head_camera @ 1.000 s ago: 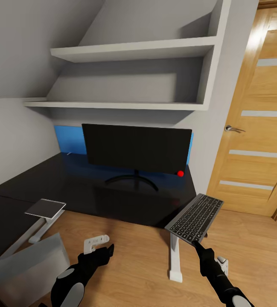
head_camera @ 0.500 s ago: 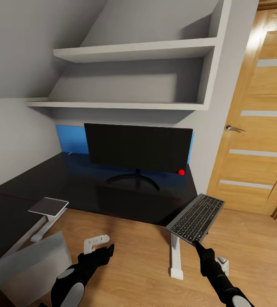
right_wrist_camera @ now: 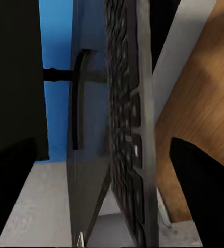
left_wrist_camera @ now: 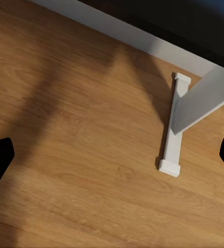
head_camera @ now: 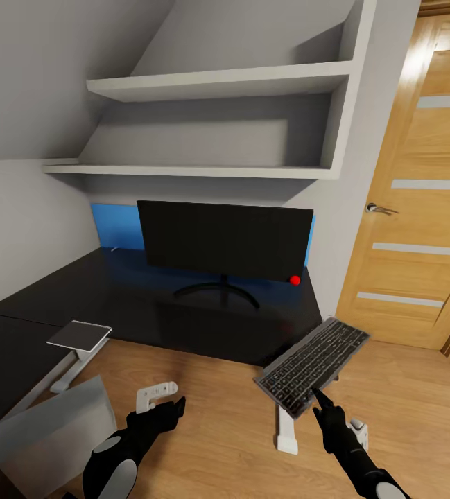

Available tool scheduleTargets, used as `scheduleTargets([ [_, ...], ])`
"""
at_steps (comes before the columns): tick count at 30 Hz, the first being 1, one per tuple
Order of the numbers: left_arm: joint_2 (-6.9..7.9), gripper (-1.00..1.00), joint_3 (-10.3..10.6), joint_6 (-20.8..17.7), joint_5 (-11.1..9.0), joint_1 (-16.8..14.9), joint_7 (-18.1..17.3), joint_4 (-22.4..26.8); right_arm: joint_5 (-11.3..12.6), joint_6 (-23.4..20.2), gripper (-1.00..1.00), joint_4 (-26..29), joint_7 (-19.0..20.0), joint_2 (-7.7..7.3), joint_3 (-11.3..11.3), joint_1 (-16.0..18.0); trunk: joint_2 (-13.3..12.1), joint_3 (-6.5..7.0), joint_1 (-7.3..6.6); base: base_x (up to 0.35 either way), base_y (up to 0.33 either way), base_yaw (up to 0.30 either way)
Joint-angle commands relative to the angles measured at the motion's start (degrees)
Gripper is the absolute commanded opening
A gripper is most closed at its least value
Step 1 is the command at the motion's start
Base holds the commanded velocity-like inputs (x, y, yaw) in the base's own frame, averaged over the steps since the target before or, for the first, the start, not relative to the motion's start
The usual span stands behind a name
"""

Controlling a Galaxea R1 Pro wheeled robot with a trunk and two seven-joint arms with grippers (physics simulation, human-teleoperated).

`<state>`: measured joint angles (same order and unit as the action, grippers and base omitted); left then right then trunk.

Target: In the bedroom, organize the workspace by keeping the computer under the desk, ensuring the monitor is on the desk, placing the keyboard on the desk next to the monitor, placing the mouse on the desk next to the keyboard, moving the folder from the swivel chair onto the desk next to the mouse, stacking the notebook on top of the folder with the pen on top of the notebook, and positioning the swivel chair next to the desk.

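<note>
The black monitor (head_camera: 225, 241) stands on the dark desk (head_camera: 107, 294) against a blue back panel. My right gripper (head_camera: 317, 397) is open around the near end of the grey keyboard (head_camera: 313, 364), which hangs tilted in the air just off the desk's front right corner. In the right wrist view the keyboard (right_wrist_camera: 130, 155) runs edge-on between my dark fingers (right_wrist_camera: 207, 196), with the monitor's stand (right_wrist_camera: 78, 103) beyond. My left gripper (head_camera: 172, 409) hangs low over the wooden floor; in its wrist view the left gripper (left_wrist_camera: 112, 157) is open and holds nothing.
A small red ball (head_camera: 294, 280) lies on the desk by the monitor's right corner. A grey box-like panel (head_camera: 51, 430) sits at the lower left. White desk legs (head_camera: 283, 430) stand on the floor. Wall shelves (head_camera: 218, 80) hang above; a wooden door (head_camera: 419, 194) is to the right.
The keyboard has swung in my right gripper, its near end moving left and down, so it lies more tilted. The camera shifted slightly early on. The left arm stayed put.
</note>
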<state>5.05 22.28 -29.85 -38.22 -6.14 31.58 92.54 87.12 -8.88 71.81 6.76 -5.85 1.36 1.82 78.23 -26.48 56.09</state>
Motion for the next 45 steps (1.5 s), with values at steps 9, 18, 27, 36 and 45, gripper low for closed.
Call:
scheduleTargets([
  [9, 0.05, 1.00, 0.13, -0.03, -0.54, -0.06, 0.59, 0.03, 0.08, -0.09, 1.00, -0.01, -0.07, -0.04, 0.05, 0.03, 0.04, -0.06, 0.00, 0.000, 0.000, 0.000],
  [18, 0.05, 1.00, 0.13, -0.03, -0.54, -0.08, 0.59, 0.01, 0.07, -0.09, 1.00, -0.01, -0.08, -0.04, 0.05, 0.03, 0.04, -0.06, 0.00, 0.000, 0.000, 0.000],
  [27, 0.05, 1.00, 0.13, -0.03, -0.54, -0.06, 0.59, 0.01, 0.15, -0.14, 1.00, -0.01, 0.03, -0.07, 0.02, 0.03, 0.04, -0.06, 0.00, 0.000, -0.008, 0.000],
  [36, 0.12, 1.00, 0.13, -0.03, -0.53, -0.08, 0.59, 0.01, 0.40, -0.23, 1.00, -0.01, 0.25, -0.15, -0.32, 0.03, 0.04, -0.06, 0.00, -0.052, -0.173, 0.000],
  [45, 0.30, 1.00, -0.24, 0.38, -0.32, -0.05, 0.61, -1.84, 0.25, -0.13, 1.00, -0.01, 0.42, -0.21, -0.51, 0.03, 0.04, -0.06, 0.00, -0.004, -0.010, 0.000],
])
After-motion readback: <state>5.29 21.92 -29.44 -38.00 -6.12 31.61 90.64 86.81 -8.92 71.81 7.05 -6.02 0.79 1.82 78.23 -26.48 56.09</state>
